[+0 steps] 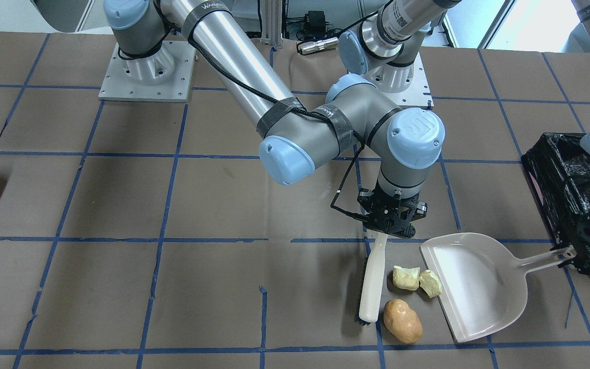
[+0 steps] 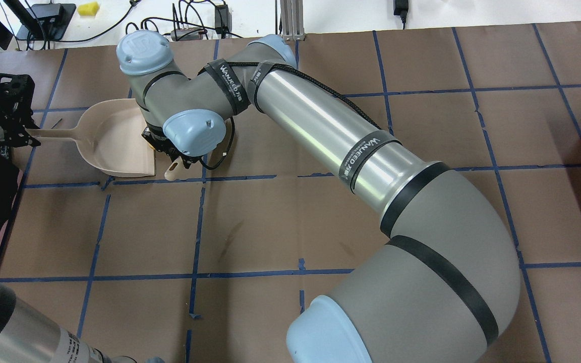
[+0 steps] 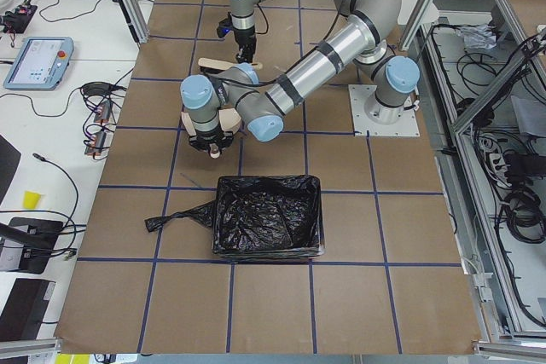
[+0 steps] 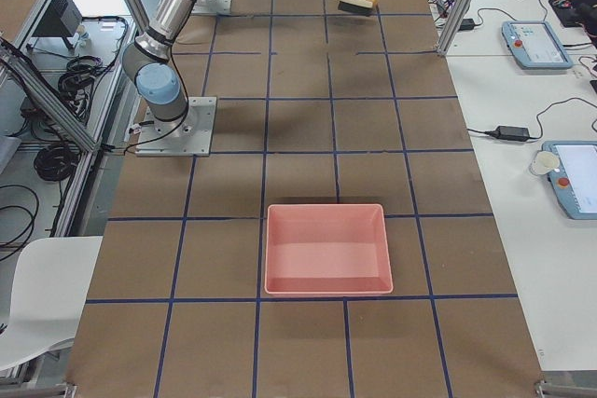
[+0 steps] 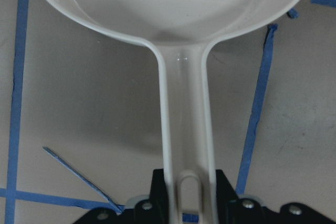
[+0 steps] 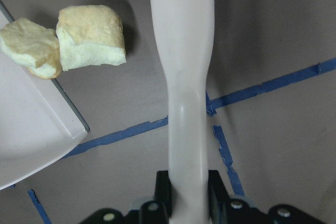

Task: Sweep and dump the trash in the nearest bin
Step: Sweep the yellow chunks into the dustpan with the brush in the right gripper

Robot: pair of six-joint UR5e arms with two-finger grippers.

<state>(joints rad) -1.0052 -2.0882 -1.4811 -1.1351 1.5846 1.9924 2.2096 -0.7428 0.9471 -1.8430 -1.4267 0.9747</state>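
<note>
- Covering the table: matte brown paper, gridded with blue tape.
- Reaching across into the left half: right arm of brushed metal and grey joints, elbow bent, wrist pointing straight down; right gripper clamped on the handle of the brush.
- Standing at the table's left end: box-shaped bin, lined with crinkled glossy black plastic.
- Lying flat near the bin: smooth beige plastic dustpan, handle end pinched in the left gripper, held low and level.
- Resting on the paper: cream brush, dark bristles beneath.
- Lying between brush and dustpan: tan-orange oval lump.
- Touching each other, one at the dustpan's lip: two pale yellow chunks, crusts browned.
</note>
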